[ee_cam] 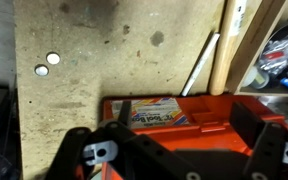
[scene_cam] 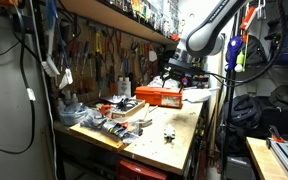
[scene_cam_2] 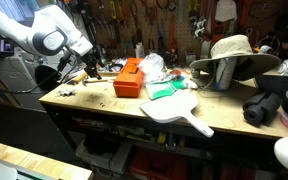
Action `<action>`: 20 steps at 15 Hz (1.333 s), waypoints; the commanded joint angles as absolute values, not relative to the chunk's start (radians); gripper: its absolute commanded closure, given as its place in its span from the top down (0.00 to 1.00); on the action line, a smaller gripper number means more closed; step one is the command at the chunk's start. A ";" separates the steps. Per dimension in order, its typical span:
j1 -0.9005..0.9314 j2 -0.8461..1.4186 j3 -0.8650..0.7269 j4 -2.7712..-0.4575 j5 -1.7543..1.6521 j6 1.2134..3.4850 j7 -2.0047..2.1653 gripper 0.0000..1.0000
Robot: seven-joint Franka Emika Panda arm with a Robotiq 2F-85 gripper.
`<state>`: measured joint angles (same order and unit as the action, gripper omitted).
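An orange tool box (ee_cam: 184,125) with a printed label lies on the wooden workbench (ee_cam: 104,60). It shows in both exterior views (scene_cam: 156,97) (scene_cam_2: 129,78). My gripper (ee_cam: 184,115) is open, with its two dark fingers spread along the box's length, off its long side. In the exterior views the gripper (scene_cam: 177,76) (scene_cam_2: 82,67) hangs low over the bench, close by the box. It holds nothing.
A wooden handle (ee_cam: 224,40) and a thin white rod (ee_cam: 199,65) lie beyond the box. On the bench are a white paddle-shaped board (scene_cam_2: 179,110), a green item (scene_cam_2: 169,88), a straw hat (scene_cam_2: 234,50), and clutter (scene_cam: 119,115). Tools hang on the back wall.
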<state>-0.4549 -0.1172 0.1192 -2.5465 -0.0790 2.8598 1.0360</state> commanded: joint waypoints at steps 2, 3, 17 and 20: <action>-0.497 0.014 0.132 -2.417 -0.205 2.755 1.202 1.00; -0.391 0.038 0.027 -2.393 -0.226 2.733 1.228 1.00; -0.154 0.297 -0.151 -2.135 -0.043 2.571 1.195 0.85; -0.148 0.331 -0.155 -2.091 0.012 2.554 1.171 0.69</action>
